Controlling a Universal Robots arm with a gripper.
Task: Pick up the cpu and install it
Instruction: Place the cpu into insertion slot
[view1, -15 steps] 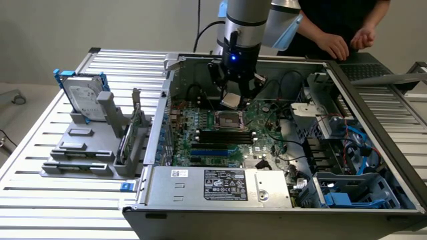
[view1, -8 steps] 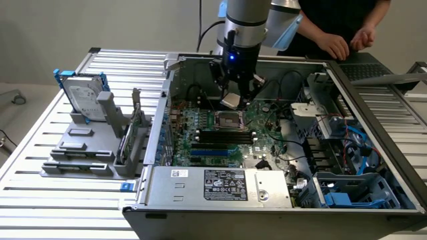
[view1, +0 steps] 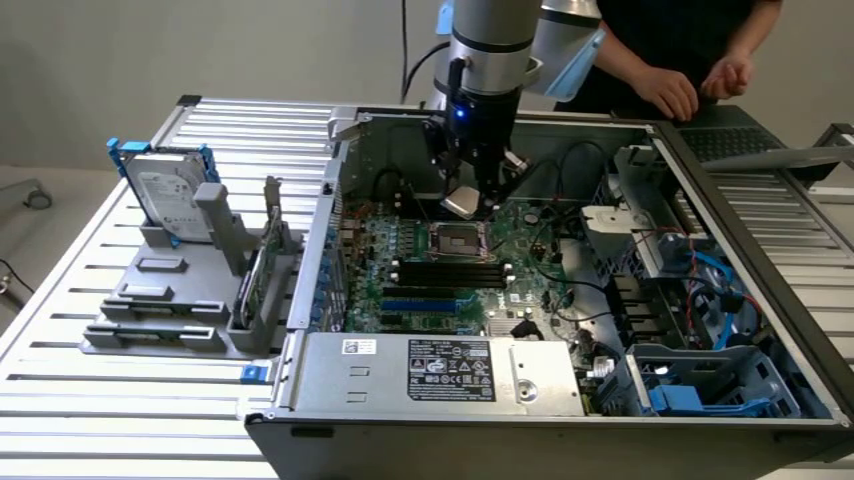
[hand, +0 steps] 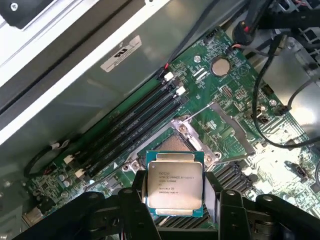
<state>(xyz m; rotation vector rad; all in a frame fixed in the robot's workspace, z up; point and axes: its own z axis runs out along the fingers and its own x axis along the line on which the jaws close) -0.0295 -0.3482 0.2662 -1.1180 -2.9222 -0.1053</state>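
Grips the cpu (hand: 174, 186) by two opposite edges in the pincer (hand: 176, 194); hovers above the metal-framed socket (view1: 454, 240) on the green board (hand: 235, 90) inside the open case (view1: 336, 185).

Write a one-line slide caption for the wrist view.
Gripper holds the cpu by two opposite edges over the green motherboard, close to its metal-framed socket.

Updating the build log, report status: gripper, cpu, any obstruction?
Gripper shut on cpu, inside the case. Chip held above socket, not seated. Nothing seen between them; person's hands at case's far edge.
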